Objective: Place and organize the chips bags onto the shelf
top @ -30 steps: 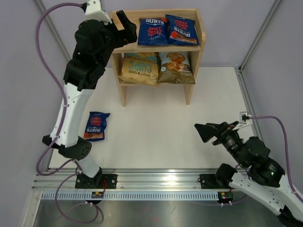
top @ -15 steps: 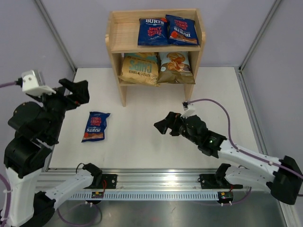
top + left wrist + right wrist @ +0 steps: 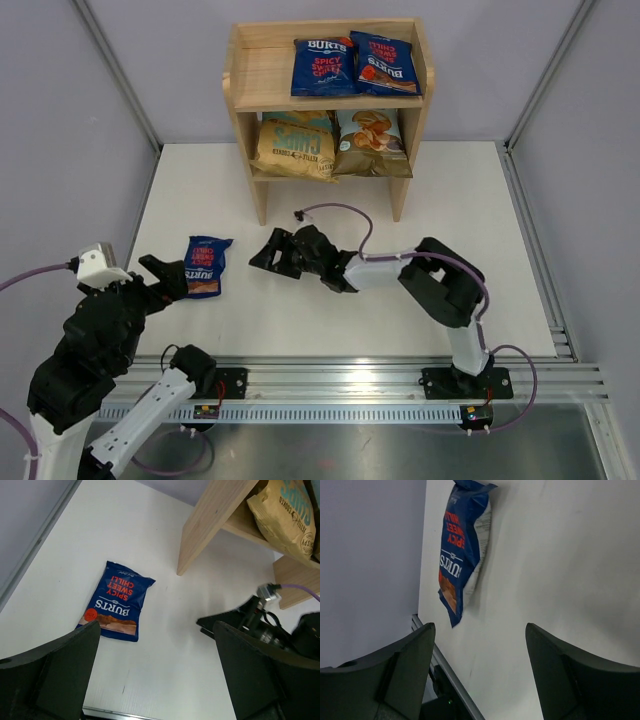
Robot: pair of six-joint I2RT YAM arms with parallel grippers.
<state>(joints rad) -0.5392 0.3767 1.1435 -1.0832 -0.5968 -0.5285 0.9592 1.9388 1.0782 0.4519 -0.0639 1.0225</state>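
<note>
The wooden shelf (image 3: 250, 75) stands at the back. Two dark-blue Burts bags (image 3: 322, 66) (image 3: 384, 62) lie on its top tier. The tan-and-teal bag (image 3: 293, 147) and the cassava chips bag (image 3: 371, 141) lie on its lower tier. A third Burts bag (image 3: 203, 266) lies flat on the table at the left, also in the left wrist view (image 3: 117, 602) and the right wrist view (image 3: 462, 545). My left gripper (image 3: 168, 283) is open and empty just left of that bag. My right gripper (image 3: 262, 256) is open and empty, low over the table right of it.
The shelf's left front leg (image 3: 215, 520) stands behind the loose bag. A purple cable (image 3: 340, 212) loops over the right arm. The metal rail (image 3: 330, 380) runs along the near edge. Grey walls close in the left and right sides.
My left arm came down from the shelf top to the near left, beside the loose bag. My right arm stretched leftward across the table toward that bag. No bag moved.
</note>
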